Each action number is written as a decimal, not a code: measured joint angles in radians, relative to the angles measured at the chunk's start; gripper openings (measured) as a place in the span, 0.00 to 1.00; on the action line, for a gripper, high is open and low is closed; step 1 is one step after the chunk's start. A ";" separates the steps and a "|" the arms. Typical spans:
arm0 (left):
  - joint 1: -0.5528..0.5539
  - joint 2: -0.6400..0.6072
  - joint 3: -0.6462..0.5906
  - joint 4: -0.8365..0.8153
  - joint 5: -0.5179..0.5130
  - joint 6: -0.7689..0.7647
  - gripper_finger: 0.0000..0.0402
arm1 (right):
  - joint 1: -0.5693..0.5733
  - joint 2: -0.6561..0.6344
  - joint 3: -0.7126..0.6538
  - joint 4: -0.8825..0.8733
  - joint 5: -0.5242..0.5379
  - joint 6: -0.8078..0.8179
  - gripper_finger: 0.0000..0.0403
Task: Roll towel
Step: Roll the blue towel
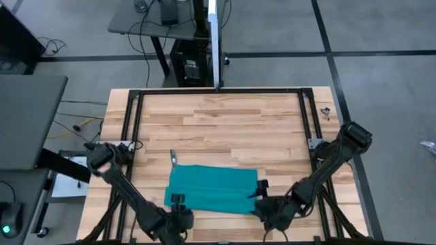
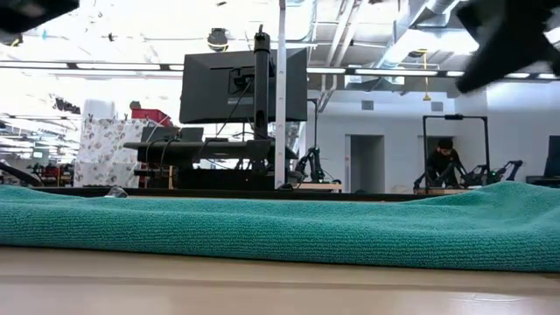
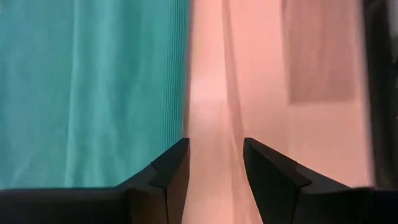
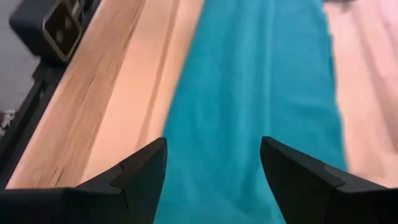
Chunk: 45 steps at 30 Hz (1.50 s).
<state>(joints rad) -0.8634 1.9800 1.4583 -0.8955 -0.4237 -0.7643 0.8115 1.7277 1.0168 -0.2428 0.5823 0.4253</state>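
Note:
The teal towel (image 1: 211, 189) lies flat and folded on the wooden table near its near edge; in the low view it is a low teal band (image 2: 280, 226). My left gripper (image 1: 178, 204) is open at the towel's near left corner. In the left wrist view (image 3: 214, 168) its fingers stand over bare wood just beside the towel's edge (image 3: 183, 93). My right gripper (image 1: 262, 197) is open at the towel's right end. In the right wrist view (image 4: 213, 171) its fingers stand wide apart above the towel (image 4: 261, 112).
A black frame (image 1: 133, 122) runs round the tabletop. A small metal piece (image 1: 174, 157) lies just beyond the towel's far left corner, and small parts (image 1: 325, 112) lie at the far right. Bare wood (image 1: 225, 129) stretches beyond the towel. A person (image 2: 444, 162) stands far back in the room.

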 joint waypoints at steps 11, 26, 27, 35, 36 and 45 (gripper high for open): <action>-0.007 0.094 -0.006 -0.128 -0.012 -0.180 0.34 | 0.020 0.106 0.072 0.009 -0.001 0.082 0.62; 0.003 0.114 -0.039 -0.155 -0.089 -0.175 0.34 | -0.002 0.187 0.072 -0.008 0.000 0.027 0.62; 0.002 0.114 -0.039 -0.154 -0.089 -0.175 0.34 | 0.000 0.203 0.076 -0.013 0.000 0.014 0.62; 0.000 0.114 -0.036 -0.137 -0.086 -0.175 0.34 | -0.004 0.285 0.123 -0.011 0.046 0.011 0.62; 0.000 0.114 -0.036 -0.136 -0.083 -0.175 0.34 | -0.005 0.285 0.125 -0.010 0.049 0.012 0.62; 0.002 0.113 -0.053 -0.128 -0.087 -0.166 0.34 | -0.019 0.287 0.125 -0.089 0.103 0.015 0.62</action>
<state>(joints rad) -0.8612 2.0926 1.4050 -1.0240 -0.5107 -0.9299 0.7921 2.0151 1.1423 -0.3317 0.6853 0.4404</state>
